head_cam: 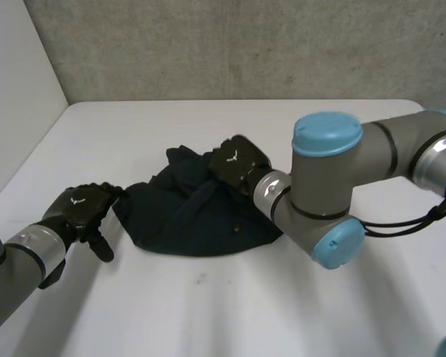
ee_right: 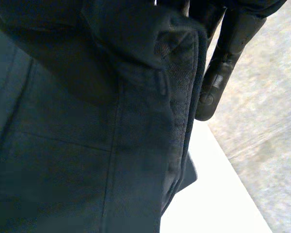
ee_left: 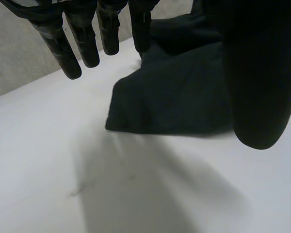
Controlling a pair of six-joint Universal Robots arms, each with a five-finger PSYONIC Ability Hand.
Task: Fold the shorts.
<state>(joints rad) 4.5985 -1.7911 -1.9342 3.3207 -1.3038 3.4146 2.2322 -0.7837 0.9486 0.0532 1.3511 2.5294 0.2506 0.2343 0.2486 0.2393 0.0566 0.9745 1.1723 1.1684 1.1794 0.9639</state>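
Item: shorts point(head_cam: 197, 216), dark navy, lying in a rumpled heap near the middle of the white table point(head_cam: 282, 297), not yet folded flat; the heap's long axis runs across the table from left to right, with a bunched ridge on its far side. Right hand point(head_cam: 239, 162): set on top of the heap at that far, raised part; in the right wrist view a seamed edge of the cloth is gathered up against the palm with a finger point(ee_right: 223, 63) behind it, so the hand reads as closed on a fold of the shorts. Left hand point(head_cam: 83, 208): just beside the heap's left end, low over the table; in the left wrist view its fingers point(ee_left: 87, 43) hang straight and apart, the thumb clear of the cloth, nothing held. Governing relation: the shorts' left end lies just past the left hand's fingertips, toward the table's middle; the left hand is the nearer one for that end. Judgement: spreading the cloth probably precedes any fold.
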